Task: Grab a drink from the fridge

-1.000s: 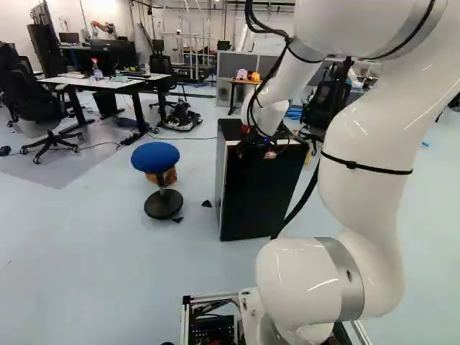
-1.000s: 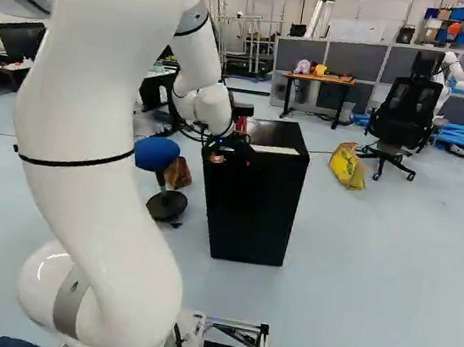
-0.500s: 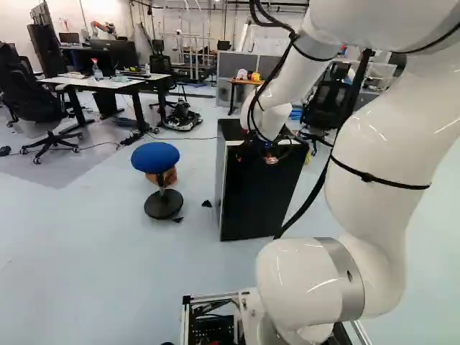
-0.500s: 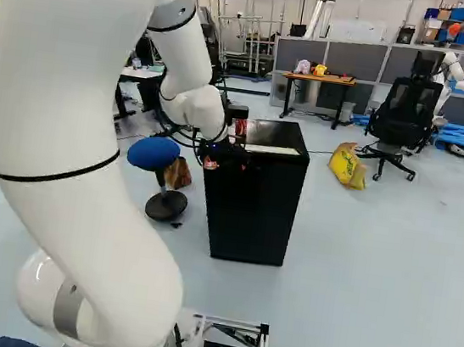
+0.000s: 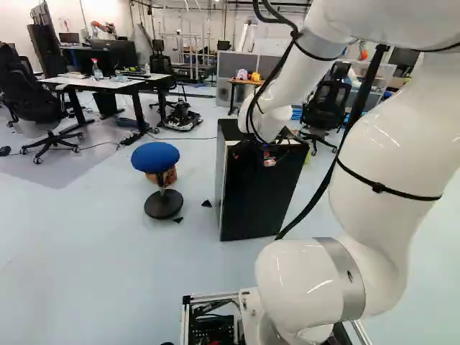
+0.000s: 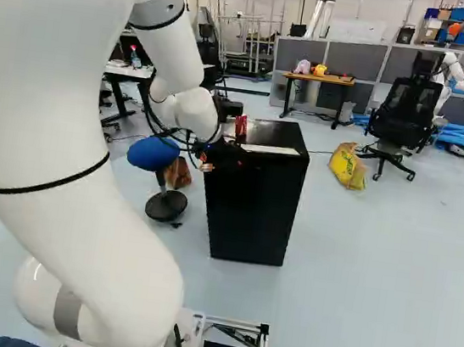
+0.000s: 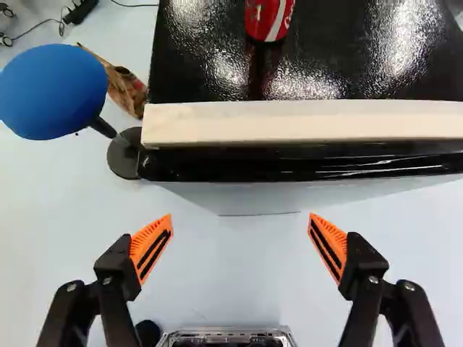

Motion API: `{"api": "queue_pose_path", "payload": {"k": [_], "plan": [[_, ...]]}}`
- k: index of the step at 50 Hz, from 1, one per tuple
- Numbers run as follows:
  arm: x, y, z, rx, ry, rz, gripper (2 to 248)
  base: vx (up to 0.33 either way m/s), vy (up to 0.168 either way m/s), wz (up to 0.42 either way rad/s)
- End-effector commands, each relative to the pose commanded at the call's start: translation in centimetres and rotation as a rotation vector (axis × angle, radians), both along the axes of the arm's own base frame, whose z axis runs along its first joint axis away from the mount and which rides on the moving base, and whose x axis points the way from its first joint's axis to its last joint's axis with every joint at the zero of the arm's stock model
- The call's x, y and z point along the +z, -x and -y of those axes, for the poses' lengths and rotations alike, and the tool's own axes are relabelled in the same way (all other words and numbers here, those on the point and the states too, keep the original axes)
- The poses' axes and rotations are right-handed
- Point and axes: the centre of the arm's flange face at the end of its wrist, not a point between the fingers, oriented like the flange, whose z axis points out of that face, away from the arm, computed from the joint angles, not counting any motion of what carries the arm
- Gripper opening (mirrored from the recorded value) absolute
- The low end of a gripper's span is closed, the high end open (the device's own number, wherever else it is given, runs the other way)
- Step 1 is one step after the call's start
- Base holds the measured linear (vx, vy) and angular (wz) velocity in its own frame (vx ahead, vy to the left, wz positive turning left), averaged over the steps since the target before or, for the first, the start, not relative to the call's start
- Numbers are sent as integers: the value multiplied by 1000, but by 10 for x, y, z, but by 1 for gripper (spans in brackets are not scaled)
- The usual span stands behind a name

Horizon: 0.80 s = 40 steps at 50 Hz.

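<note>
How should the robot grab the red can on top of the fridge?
Probably round its middle: the can stands upright, so its curved sides suit a finger each. I'd come in level over the pale strip on the fridge, where the open gripper is.

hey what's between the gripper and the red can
In the wrist view: floor, then the fridge's black front edge, its pale strip and part of its glossy top.

A red cylindrical metal drink can with a white stripe stood upright, ungripped, ahead of the open black gripper with orange pads, apart from both fingers. It rested on a glossy black box-shaped fridge. The fridge stood upright, its pale front-edge strip between gripper and can.
</note>
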Motion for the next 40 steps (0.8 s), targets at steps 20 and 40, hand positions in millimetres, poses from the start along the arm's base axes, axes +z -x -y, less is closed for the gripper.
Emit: {"api": "queue_pose_path", "payload": {"k": [20,40], "plan": [[7,-6,-3,8,0,112,247,0,0,0],[14,-16,-3,12,-1,222,247,0,0,0]]}}
